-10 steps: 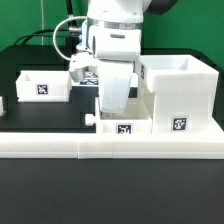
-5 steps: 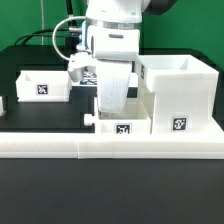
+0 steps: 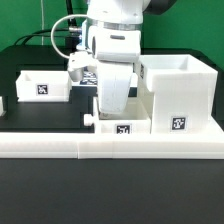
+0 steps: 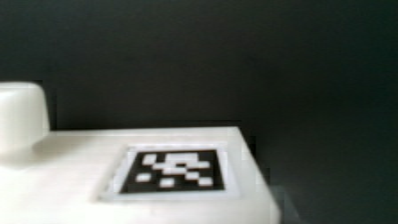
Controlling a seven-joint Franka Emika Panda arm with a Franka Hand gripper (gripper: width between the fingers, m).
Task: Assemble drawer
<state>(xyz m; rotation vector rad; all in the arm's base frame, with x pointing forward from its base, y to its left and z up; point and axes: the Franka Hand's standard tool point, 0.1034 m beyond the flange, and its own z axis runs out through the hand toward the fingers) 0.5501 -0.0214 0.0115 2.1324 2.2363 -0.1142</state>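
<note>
Two white trays are seen: the far tray (image 3: 42, 86) well apart at the exterior view's left, the near tray (image 3: 122, 127) just beside the housing (image 3: 180, 95) and beneath the gripper (image 3: 110, 104), whose opening and hold cannot be told.

The tall boxy white plastic housing (image 3: 180, 90) looks smooth with a soft satin sheen, as does the small white plastic open-top tray (image 3: 40, 86) on the exterior view's left. The square black-and-white tag (image 3: 179, 125) on the housing looks like flat matt print. The black surface (image 3: 50, 112) is matt and even. The long low white barrier (image 3: 110, 148) looks smooth and dull.
</note>
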